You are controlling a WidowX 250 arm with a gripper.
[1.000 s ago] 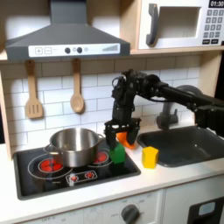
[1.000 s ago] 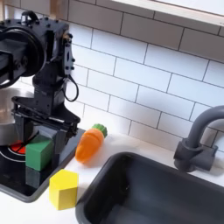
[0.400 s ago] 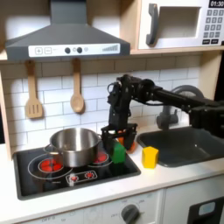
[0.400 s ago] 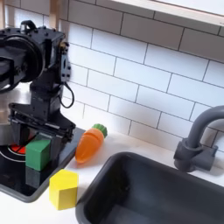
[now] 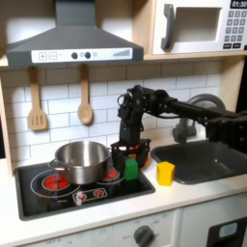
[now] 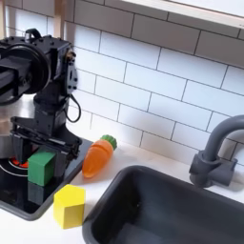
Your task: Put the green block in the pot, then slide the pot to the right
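**Gripper parked right over the green block, grab not made yet**

In the first exterior view the arm reaches in from the first exterior view's right and the gripper [image 5: 129, 154] points straight down over the green block [image 5: 130, 169], which sits on the black stovetop [image 5: 39, 198] near its front right corner. The fingers hang apart on either side of the block's top, so the jaws look open and are holding nothing. That straight-down pose makes sense for a top grab on a chunky little piece. The pot [image 5: 81, 161] sits just to the left of the block on the red burner, open side up and empty as far as anyone can tell, so the carry should be short. The yellow block [image 5: 166, 173] stands on the counter to the right, near the sink [image 5: 207, 159], out of the way.

In the second exterior view the gripper [image 6: 40, 145] is low over the green block [image 6: 41, 168], with the dark fingers spread wide enough to straddle it. Whether a pad touches the block yet is hard to tell. The orange carrot toy [image 6: 96, 156] lies just beside it on the counter, leaning toward the tile wall, and the yellow block [image 6: 69, 206] is near the front edge. The pot's shiny wall [image 6: 8, 124] peeks out behind the arm at the second exterior view's left.
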